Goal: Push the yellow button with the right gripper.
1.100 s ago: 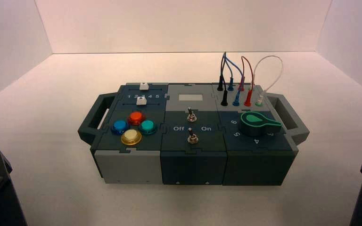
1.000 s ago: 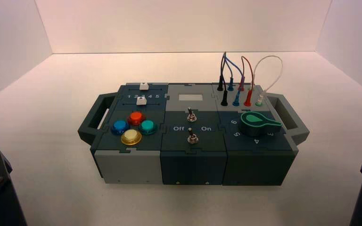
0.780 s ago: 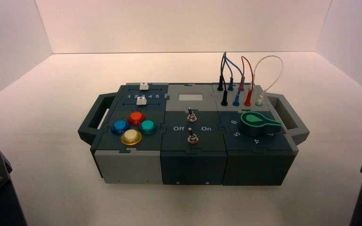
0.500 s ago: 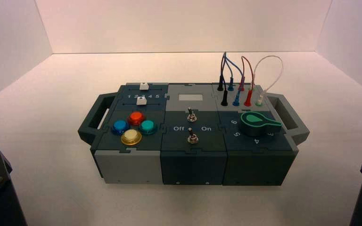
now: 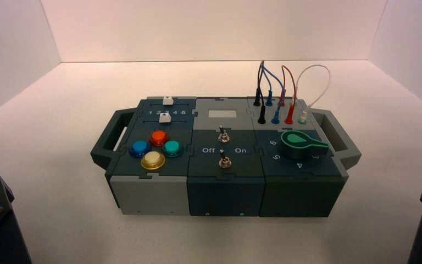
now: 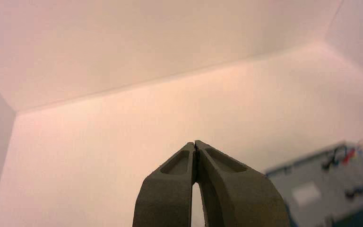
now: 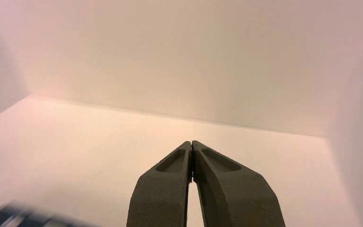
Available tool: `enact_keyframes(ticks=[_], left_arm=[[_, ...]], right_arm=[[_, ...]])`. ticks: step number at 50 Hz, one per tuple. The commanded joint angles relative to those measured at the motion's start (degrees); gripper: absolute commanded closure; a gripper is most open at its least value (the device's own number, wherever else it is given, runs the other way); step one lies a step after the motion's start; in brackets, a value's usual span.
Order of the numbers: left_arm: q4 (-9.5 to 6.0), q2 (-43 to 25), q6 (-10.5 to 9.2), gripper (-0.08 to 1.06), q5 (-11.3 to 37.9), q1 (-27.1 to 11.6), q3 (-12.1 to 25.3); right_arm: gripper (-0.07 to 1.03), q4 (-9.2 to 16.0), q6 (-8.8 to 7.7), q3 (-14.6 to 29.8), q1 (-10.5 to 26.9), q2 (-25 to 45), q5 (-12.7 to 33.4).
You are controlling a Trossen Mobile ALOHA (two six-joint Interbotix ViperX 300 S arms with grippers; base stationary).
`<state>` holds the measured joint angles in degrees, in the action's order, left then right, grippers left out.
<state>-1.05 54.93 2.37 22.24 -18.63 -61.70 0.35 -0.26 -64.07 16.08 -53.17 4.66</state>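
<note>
No change: right gripper point(image 7: 191, 144) parked.

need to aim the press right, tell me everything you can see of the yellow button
The yellow button is a round domed cap, pale cream-yellow with a gold-amber rim, glossy like plastic. It sits on the box's left panel, nearest the front edge in a cluster of four, and looks slightly larger than the blue button, orange-red button and teal button behind it. Nothing touches it. The right gripper, fingertips together, is far from it, parked at the right.
</note>
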Motion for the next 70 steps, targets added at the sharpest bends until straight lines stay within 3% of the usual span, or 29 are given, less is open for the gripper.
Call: enact_keyframes(ticks=[1,6,12,21,38,45,50,60,70], left_arm=[[0.00,-0.4,1.41,1.01,4.0,-0.4,2.7],[0.00,-1.3,1.58,1.01,5.8,-0.4,3.3],[-0.44,-2.7,1.67,1.01,6.7,-0.4,3.7],[-0.79,-5.8,1.67,1.01,8.3,-1.1,3.8],[-0.09,-10.5,1.67,1.01,8.3,-1.6,3.5],[0.09,-11.9,1.67,1.01,8.6,-0.8,3.6],[0.09,-12.3,1.67,1.01,9.3,2.3,4.0],[0.00,-12.3,1.67,1.01,9.5,6.2,4.3],[0.00,-12.9,1.58,1.01,9.7,7.6,4.2]], right_arm=[[0.99,0.2,0.00,3.7,7.4,2.2,3.3],[0.99,0.4,0.18,5.4,12.4,4.6,6.3],[0.99,3.1,0.26,7.4,19.6,8.8,9.7],[0.99,7.9,0.26,9.9,26.9,15.5,12.2],[0.99,13.2,0.26,18.1,38.5,32.1,17.6],[0.99,15.0,0.26,20.8,41.8,36.6,19.3],[0.99,16.4,0.18,23.6,44.0,41.0,22.0],[0.99,17.3,0.00,26.5,45.8,47.8,25.8],[0.99,17.8,-0.18,27.7,46.5,52.7,26.3]])
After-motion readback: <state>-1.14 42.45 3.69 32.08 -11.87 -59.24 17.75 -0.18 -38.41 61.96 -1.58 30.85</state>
